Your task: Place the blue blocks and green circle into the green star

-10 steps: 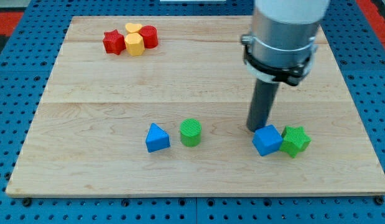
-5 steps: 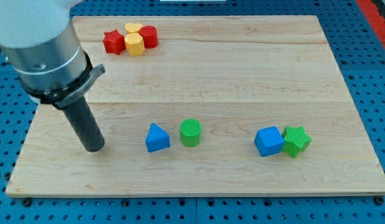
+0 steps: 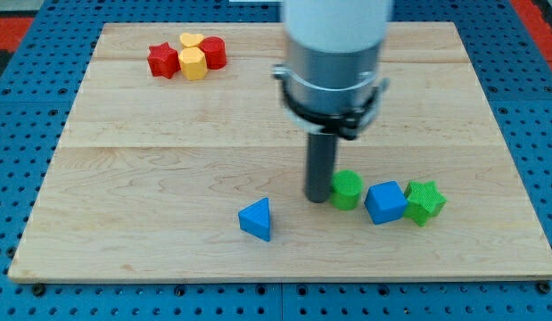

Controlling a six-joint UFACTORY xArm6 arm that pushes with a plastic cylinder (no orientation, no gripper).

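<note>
My tip (image 3: pixel 317 198) rests on the table (image 3: pixel 151 152), a bare rod with no jaws to part or close, touching the green circle (image 3: pixel 347 189) just to its right in the view. Beyond that sit the blue cube (image 3: pixel 385 201) and green star (image 3: pixel 424 201), touching each other. The blue triangle (image 3: pixel 256 218) lies apart toward the lower left; red and yellow blocks (image 3: pixel 188 55) cluster far toward the upper left.

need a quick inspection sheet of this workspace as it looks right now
surface: wooden board, flat, on a blue pegboard.
job's things: green circle close beside blue cube, which touches green star; blue triangle apart, toward the view's left.
clutter: red and yellow blocks clustered at the view's top left.
tool: my tip against the green circle's left side.
cables: nothing seen.
surroundings: pegboard, with something red and grey at the view's top corners.
</note>
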